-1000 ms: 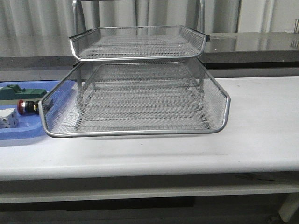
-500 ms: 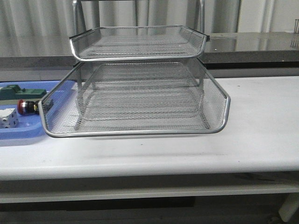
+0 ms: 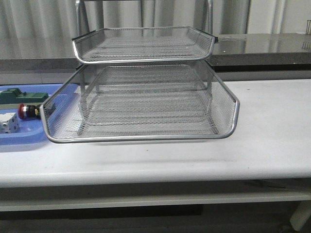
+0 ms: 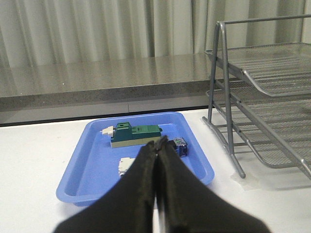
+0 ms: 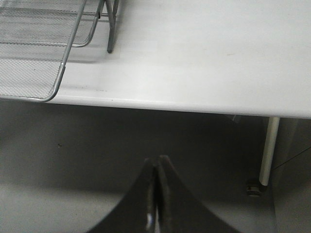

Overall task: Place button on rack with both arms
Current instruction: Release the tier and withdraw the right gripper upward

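Front view: neither arm visible; rack (image 3: 146, 87) stands mid-table (image 3: 272, 145), with the button (image 3: 28, 111) lying in the blue tray (image 3: 24, 138) at its left, beside a green block (image 3: 22, 95) and a white block (image 3: 8, 122). Left wrist view: left gripper (image 4: 158, 141) hangs above the tray's near side, jaws pressed together, empty (button partly hidden behind the fingertips). Right wrist view: right gripper (image 5: 156, 159) is off the table's near edge over the floor, jaws pressed together, holding nothing.

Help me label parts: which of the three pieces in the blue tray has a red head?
The button, lying between the green block and the white block. It alone has a red mushroom head; the others are plain green and white.
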`<state>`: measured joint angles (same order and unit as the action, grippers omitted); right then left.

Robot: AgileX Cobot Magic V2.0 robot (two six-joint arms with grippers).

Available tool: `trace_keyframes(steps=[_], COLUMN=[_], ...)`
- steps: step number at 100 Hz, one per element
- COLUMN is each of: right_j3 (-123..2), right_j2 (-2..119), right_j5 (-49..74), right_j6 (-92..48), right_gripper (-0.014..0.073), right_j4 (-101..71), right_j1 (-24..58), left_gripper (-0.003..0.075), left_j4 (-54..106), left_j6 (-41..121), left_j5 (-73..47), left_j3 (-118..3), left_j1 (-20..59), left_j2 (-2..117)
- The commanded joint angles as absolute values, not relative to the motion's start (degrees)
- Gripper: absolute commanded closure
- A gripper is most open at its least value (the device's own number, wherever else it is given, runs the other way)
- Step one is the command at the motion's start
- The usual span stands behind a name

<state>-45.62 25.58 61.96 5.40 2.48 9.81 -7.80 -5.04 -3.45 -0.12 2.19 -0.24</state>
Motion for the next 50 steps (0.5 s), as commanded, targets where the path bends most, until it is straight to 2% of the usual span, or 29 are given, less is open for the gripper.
trace_keyframes(steps=[1,29,50], right_j3=[-47.3,-47.3,-47.3], right_j2=[25.9,25.9,25.9], right_j5=[58.6,58.6,58.6], right_j6=[5.1,5.1,5.1], right_gripper=[0.0664,0.0664,0.0664], right_j4=[3.4,3.4,3.4], right_j1=[9.7,9.7,9.7], left_gripper=[0.0741,0.0741,0.0741], left_j4=[-7.8,-7.5,-0.6], left_j6=[-5.6,-5.6,-5.6], left_j5=[1.1,5.7,0.9], left_j3=[3.0,1.8,-5.4], left_j1=[2.3,2.3,2.3], left_j2=[-2.0,-2.0,1.2])
